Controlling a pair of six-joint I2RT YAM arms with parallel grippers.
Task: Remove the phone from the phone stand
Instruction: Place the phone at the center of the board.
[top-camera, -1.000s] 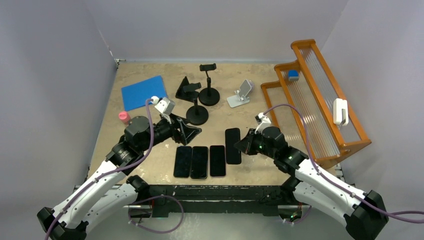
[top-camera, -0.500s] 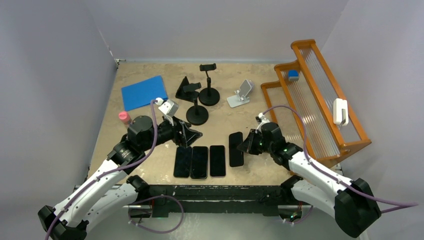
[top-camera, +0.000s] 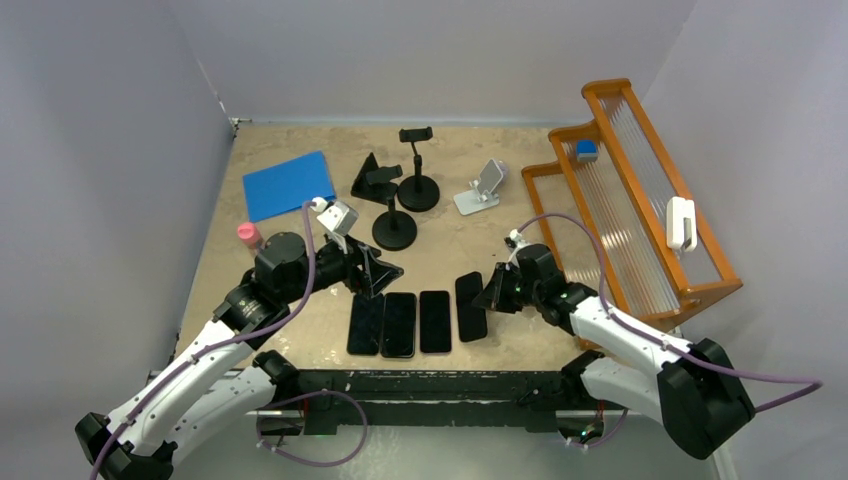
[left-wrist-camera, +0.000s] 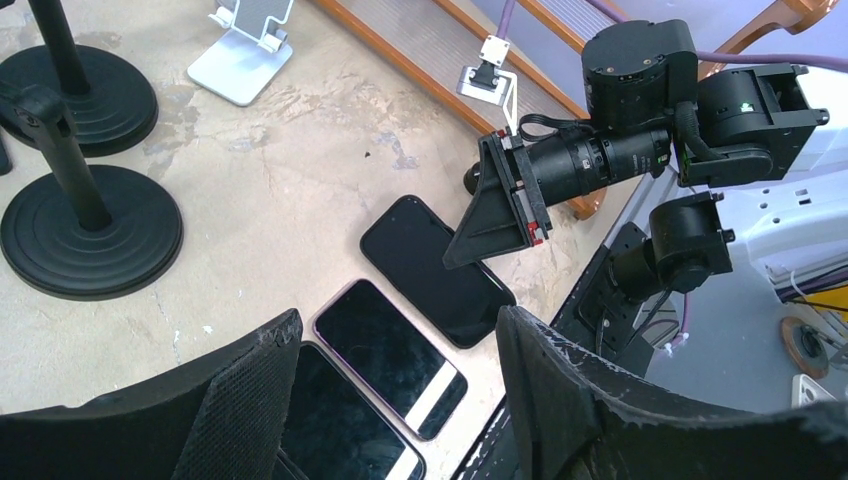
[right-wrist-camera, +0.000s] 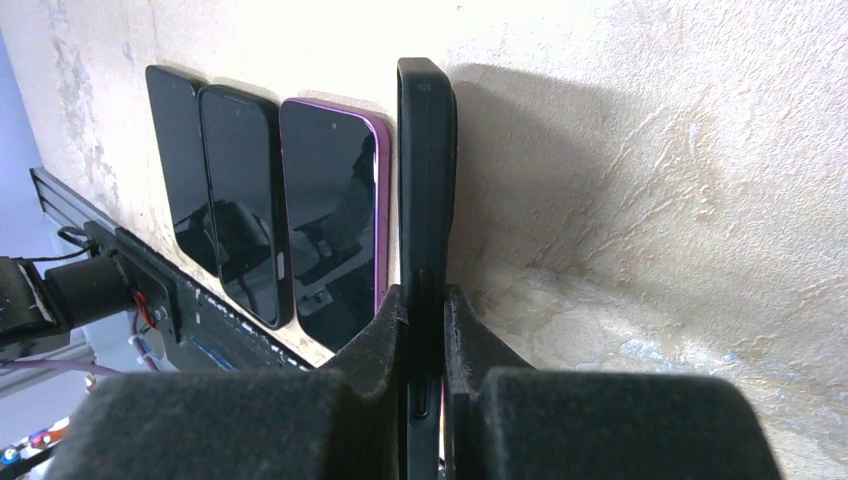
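Black and slim, the phone (top-camera: 470, 305) sits clamped tight by one long side in your right gripper (top-camera: 490, 294), low at the table (top-camera: 480, 240) just right of three phones (top-camera: 398, 322) lying in a row, while your left gripper (top-camera: 385, 270) gapes wide, holding nothing.

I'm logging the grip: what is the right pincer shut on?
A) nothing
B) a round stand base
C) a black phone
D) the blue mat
C: the wrist view shows the right pincer clamping the black phone by its thin edge.
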